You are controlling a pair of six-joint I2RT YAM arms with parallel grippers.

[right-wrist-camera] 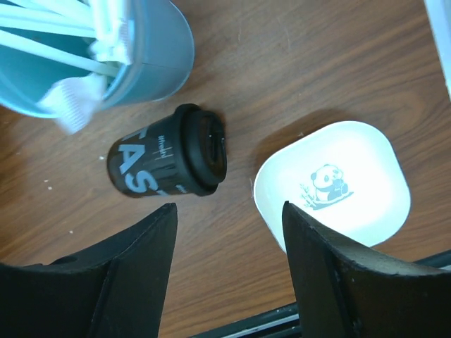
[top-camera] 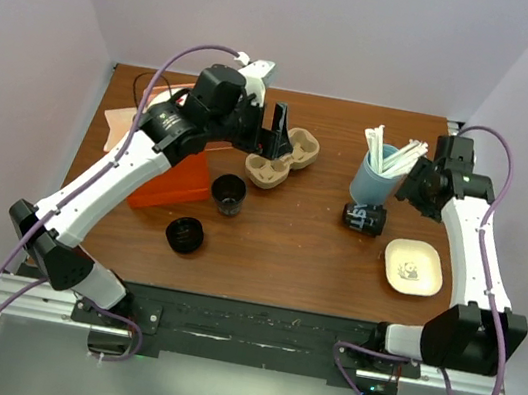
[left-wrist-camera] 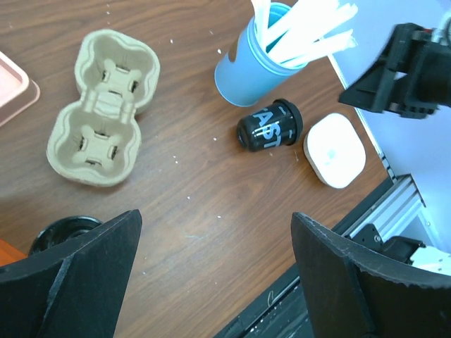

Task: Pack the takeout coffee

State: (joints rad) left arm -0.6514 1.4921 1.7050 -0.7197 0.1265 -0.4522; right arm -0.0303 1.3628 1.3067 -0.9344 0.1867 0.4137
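The left gripper point(left-wrist-camera: 215, 282) hangs with its jaws spread wide and nothing between them. The pulp cup carrier point(left-wrist-camera: 102, 109) lies on the table ahead of its left finger, and both of the carrier's wells look empty. Near that finger's tip, at the edge of the left wrist view, sits a dark lidless cup point(top-camera: 228, 195). Further right, the takeout coffee point(right-wrist-camera: 169, 160) lies on its side on the wood with its black lid on. It is just beyond the right gripper point(right-wrist-camera: 229, 260), off its left finger and close beside a blue cup of white sticks point(right-wrist-camera: 106, 56). The right gripper's jaws stand apart and hold nothing. A white panda dish point(right-wrist-camera: 331, 186) lies off its right finger. The packing looks barely started: the coffee has to be picked up, turned upright and seated in the carrier, which is well apart from it.
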